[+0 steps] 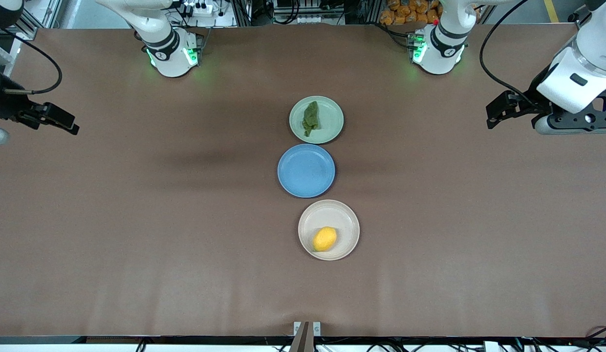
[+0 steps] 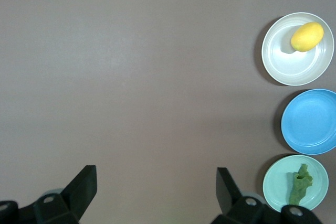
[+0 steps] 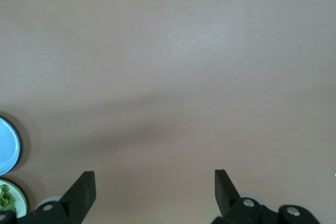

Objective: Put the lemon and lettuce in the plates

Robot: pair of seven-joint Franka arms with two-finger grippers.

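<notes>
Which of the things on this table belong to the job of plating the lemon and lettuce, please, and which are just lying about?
Part of the job:
- lemon, lying in the beige plate
- lettuce, lying in the mint green plate

Just lying about:
- blue plate, bare, between the other two plates

Brown table (image 1: 137, 220): mint plate (image 1: 332, 120), blue plate (image 1: 306, 170), cream plate (image 1: 329, 215) in row
</notes>
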